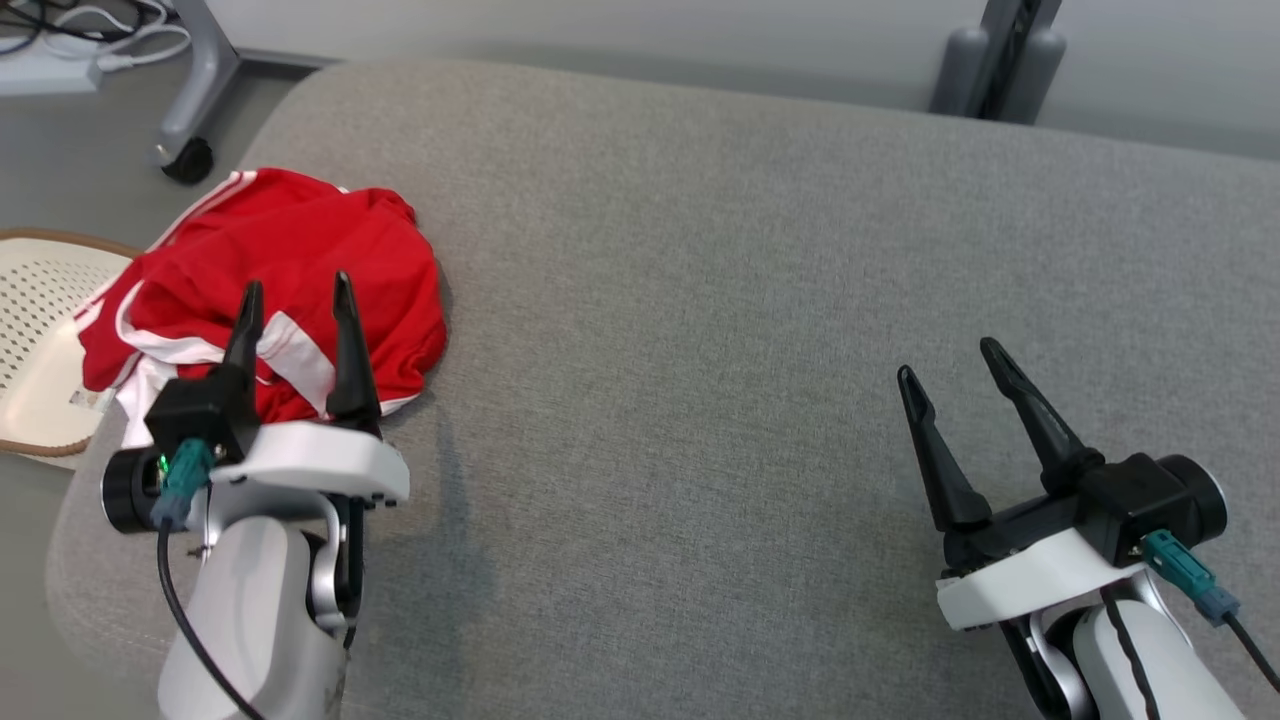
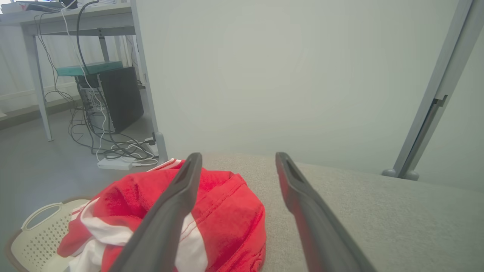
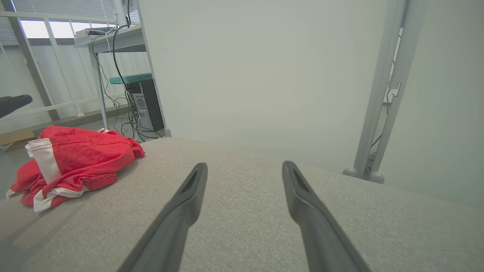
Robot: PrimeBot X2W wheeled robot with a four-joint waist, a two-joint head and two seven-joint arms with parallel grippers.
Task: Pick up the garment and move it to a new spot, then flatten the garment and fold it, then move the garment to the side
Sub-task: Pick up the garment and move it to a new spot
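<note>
Crumpled red garment with white stripes [image 1: 300, 230] lies at ten o'clock on the grey fabric cushion [image 1: 700, 300]. Left gripper [image 1: 297, 282], jaws wide and empty, sits at its six o'clock side; right gripper [image 1: 947, 358], at four o'clock, is equally spread and holds nothing.

Grey cushion [image 1: 700, 300] is lying bare from left pincer [image 1: 297, 282] to right pincer [image 1: 947, 358], giving wide passage. Crumpled garment [image 1: 290, 240] is crowding the left edge at the left pincer's tips; basket [image 1: 40, 330] is sitting just beyond.
</note>
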